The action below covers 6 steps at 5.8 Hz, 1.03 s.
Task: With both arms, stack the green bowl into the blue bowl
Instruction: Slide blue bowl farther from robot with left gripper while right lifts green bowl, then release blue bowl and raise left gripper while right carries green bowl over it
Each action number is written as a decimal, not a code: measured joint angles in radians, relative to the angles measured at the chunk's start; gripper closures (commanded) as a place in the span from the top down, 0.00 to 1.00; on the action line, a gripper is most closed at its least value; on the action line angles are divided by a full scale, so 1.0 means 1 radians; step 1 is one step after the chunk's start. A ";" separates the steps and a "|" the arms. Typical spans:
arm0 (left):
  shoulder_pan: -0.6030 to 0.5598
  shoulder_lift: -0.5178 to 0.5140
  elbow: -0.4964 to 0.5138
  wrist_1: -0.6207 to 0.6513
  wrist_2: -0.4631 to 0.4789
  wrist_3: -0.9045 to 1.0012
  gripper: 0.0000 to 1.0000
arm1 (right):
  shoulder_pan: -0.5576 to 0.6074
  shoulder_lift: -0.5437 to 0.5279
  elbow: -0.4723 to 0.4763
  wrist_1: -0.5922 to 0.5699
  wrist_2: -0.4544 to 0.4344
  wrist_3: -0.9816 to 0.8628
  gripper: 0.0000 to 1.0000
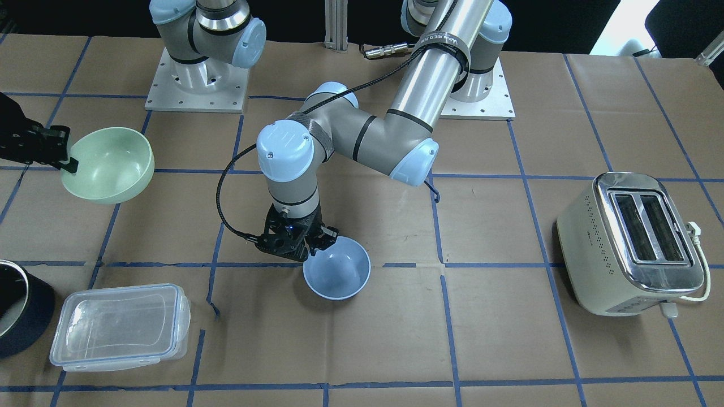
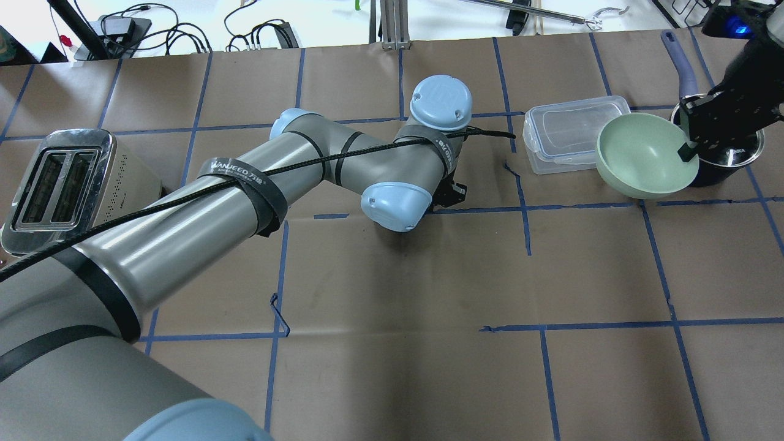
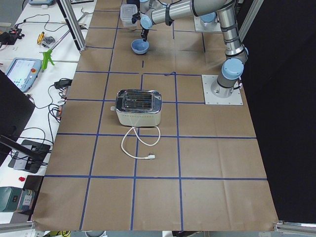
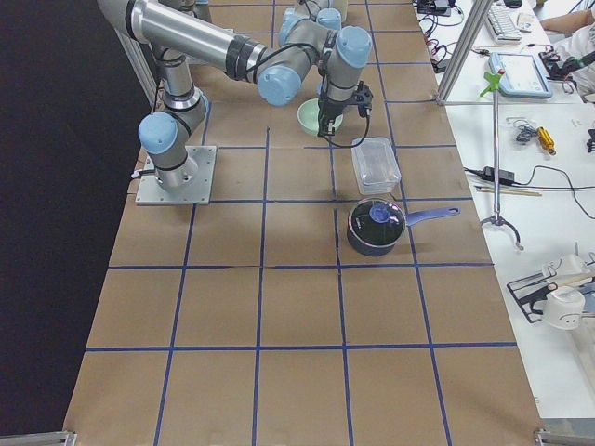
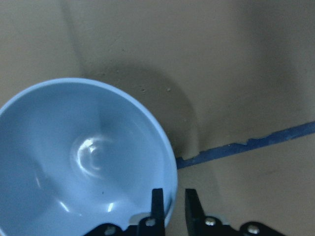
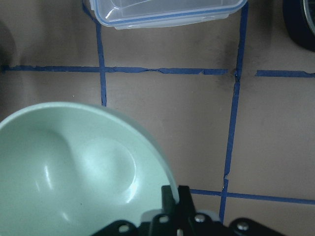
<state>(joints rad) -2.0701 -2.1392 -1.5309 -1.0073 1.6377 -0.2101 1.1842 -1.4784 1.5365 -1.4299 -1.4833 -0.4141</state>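
The blue bowl (image 1: 337,277) stands upright on the table near the middle. My left gripper (image 1: 318,239) reaches down onto its rim; in the left wrist view its fingers (image 5: 157,204) are opening astride the rim of the blue bowl (image 5: 83,162). The overhead view hides this bowl under the left arm. The green bowl (image 1: 108,164) hangs tilted above the table at my right side. My right gripper (image 1: 69,164) is shut on its rim, which also shows in the overhead view (image 2: 643,156) and the right wrist view (image 6: 74,172). The two bowls are far apart.
A clear plastic container (image 1: 119,325) lies just beyond the green bowl, and a dark saucepan (image 1: 17,308) stands beside it under my right gripper (image 2: 689,153). A cream toaster (image 1: 630,243) with its cord sits on my left side. Blue tape lines grid the brown table.
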 measured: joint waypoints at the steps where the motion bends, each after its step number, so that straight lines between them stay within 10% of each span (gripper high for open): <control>1: 0.003 0.027 0.004 -0.016 -0.001 0.000 0.98 | 0.003 0.000 -0.010 0.010 0.003 0.021 0.06; 6: 0.303 0.462 0.038 -0.506 -0.038 0.140 0.98 | 0.135 0.025 0.042 -0.103 0.005 0.213 0.06</control>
<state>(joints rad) -1.7676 -1.6771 -1.4926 -1.5133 1.5995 -0.0703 1.3195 -1.4534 1.5789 -1.5330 -1.4783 -0.2010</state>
